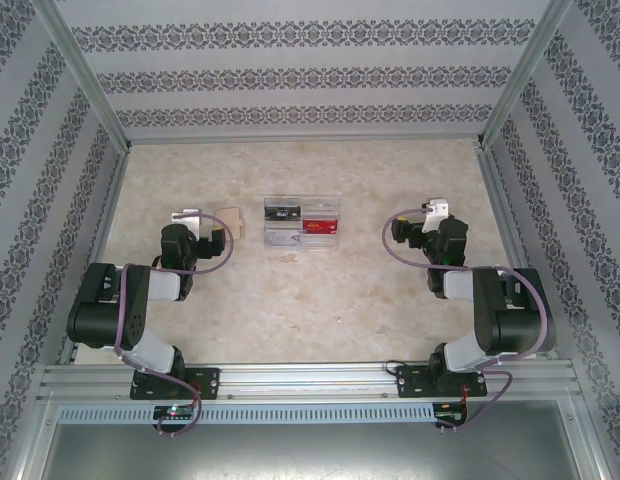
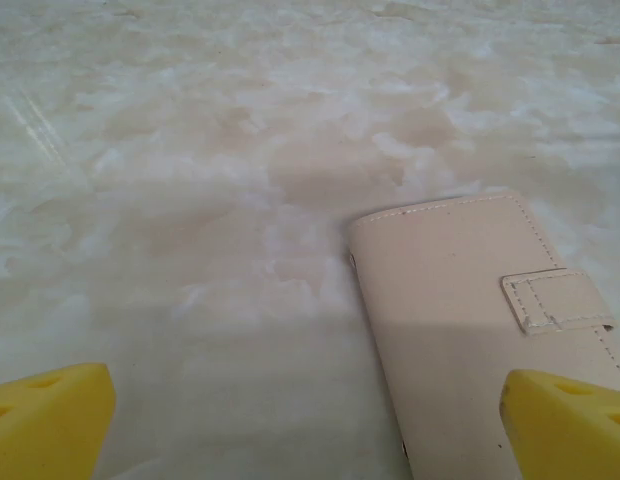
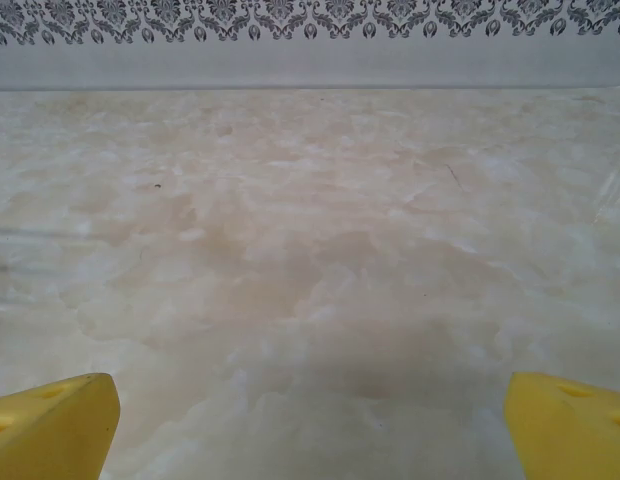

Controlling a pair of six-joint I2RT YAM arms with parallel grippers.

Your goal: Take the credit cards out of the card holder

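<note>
Currently left claw (image 2: 308,425) and right claw (image 3: 310,425) stand open, empty. Holder (image 1: 302,225) lies between them, cards (image 1: 320,226) inside, likely reachable by either. Wallet (image 2: 460,320) lies beside left claw.

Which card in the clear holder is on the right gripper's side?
The red card, in the card holder's right compartment; the black card sits in the left one.

No readable text anywhere. Black card (image 1: 284,211) in card holder (image 1: 303,224): pale marks on face, too small to make out. Red card (image 1: 320,226) beside it: light specks (print or glare, cannot tell). Tan wallet (image 2: 470,330) on counter (image 2: 190,200): stitching and strap tab, no lettering visible. Wall bands (image 1: 290,78): ornamental pattern, not letters.
</note>
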